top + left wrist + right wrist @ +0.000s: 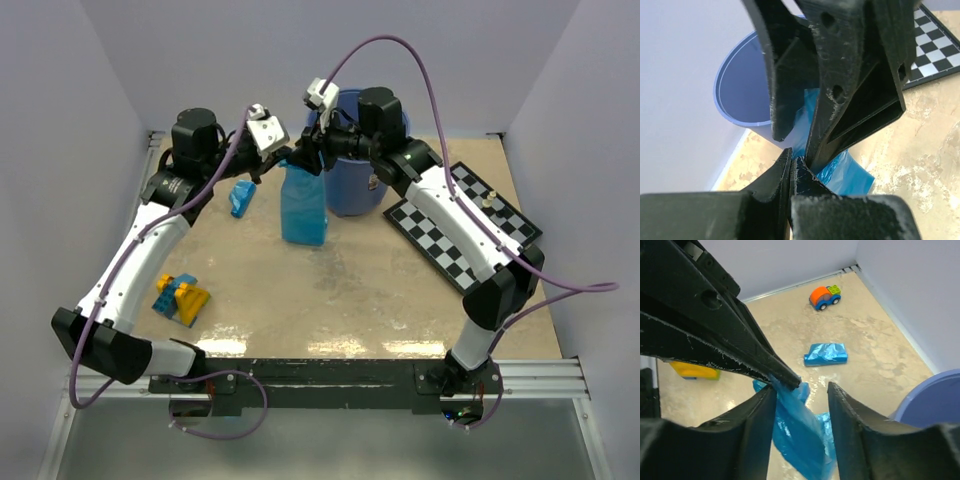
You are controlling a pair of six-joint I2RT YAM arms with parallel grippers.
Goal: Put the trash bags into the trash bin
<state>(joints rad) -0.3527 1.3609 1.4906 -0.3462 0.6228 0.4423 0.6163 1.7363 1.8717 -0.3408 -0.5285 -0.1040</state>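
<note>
blue film trash bag (303,208) hangs just beside the trash bin (350,192).
your left gripper (790,162) pinches its top; your right gripper (801,389) stands half-wide around the same edge.

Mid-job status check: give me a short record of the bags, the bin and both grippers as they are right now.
hanging trash bag: held up by its top, in front of the trash bin, not in it
left gripper: shut, pinching the bag's top
right gripper: jaws apart, straddling the same bag
folded trash bag: flat on the table, untouched
trash bin: upright; no bag in the part of the inside that shows
other items: chessboard, toy blocks, toy car
</note>
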